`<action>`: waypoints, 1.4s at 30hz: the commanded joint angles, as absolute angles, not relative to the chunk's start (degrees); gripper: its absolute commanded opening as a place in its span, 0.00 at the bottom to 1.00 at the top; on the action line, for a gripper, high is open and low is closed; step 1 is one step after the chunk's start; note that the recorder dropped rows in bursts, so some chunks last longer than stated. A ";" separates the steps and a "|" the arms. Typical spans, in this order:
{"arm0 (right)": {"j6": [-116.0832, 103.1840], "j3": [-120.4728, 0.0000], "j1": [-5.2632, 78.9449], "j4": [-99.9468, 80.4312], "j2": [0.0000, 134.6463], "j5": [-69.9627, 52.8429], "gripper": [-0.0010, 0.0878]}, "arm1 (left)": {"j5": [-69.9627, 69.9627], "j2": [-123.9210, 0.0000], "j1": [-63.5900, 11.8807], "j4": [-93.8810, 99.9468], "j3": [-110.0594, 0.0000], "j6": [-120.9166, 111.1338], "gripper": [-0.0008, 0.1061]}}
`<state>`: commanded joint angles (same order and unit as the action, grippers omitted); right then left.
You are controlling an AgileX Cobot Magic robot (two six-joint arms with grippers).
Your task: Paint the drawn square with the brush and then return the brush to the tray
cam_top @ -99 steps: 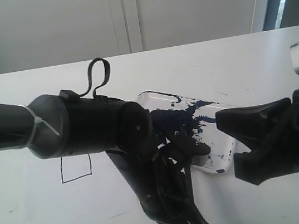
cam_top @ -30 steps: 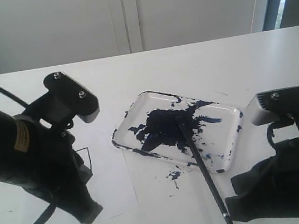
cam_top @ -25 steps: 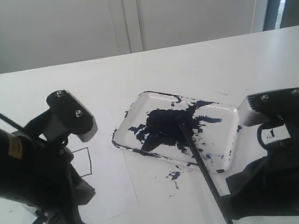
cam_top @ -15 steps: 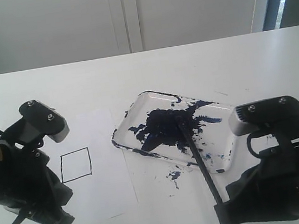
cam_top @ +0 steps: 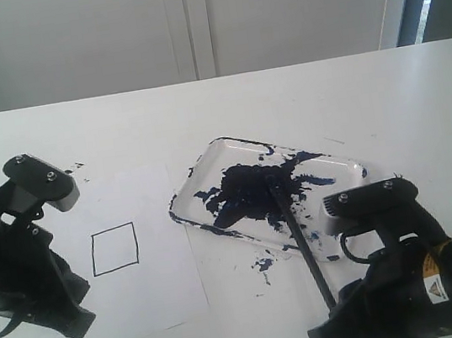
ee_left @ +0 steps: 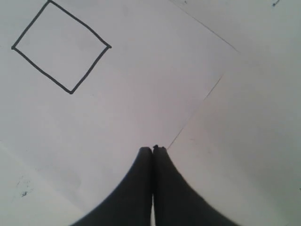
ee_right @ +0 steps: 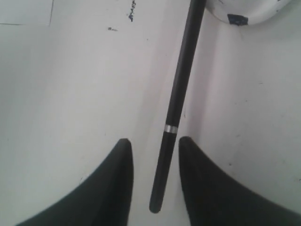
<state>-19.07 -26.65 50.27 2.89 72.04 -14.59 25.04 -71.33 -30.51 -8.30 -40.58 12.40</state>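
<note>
The brush [cam_top: 296,231] lies with its dark tip in the paint of the tray [cam_top: 340,165] and its handle running out over the rim onto the table. In the right wrist view the brush's [ee_right: 181,82] handle end, with its light band, lies between the fingers of my right gripper [ee_right: 154,140], which is open and not touching it. The drawn square [cam_top: 115,249] is an empty black outline on the white paper. My left gripper [ee_left: 153,149] is shut on nothing above the paper's edge, away from the square [ee_left: 61,47].
The paper sheet [cam_top: 152,299] lies left of the tray, with paint splatters [cam_top: 264,263] between them. The left arm [cam_top: 19,268] hangs over the paper's left side. The right arm [cam_top: 415,294] covers the front right of the table.
The left arm has pulled back to the left, uncovering the square. The right arm has moved left and lower until its open fingers straddle the brush's handle end.
</note>
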 joint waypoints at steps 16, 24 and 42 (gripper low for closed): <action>-19.62 -26.65 50.27 2.77 81.80 -8.42 0.37 | 25.04 -71.33 -30.51 -8.30 -40.58 12.40 0.01; -19.62 -26.65 50.27 2.77 83.95 -6.64 0.35 | 25.04 -71.33 -30.51 -8.30 -40.58 12.40 0.01; -19.62 -26.65 50.27 2.77 86.75 -5.13 0.23 | 24.92 -71.33 -30.51 -8.30 -40.58 12.40 0.01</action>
<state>-19.62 -26.65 50.27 2.77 86.75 -5.13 24.92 -71.33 -30.51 -8.30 -40.58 12.40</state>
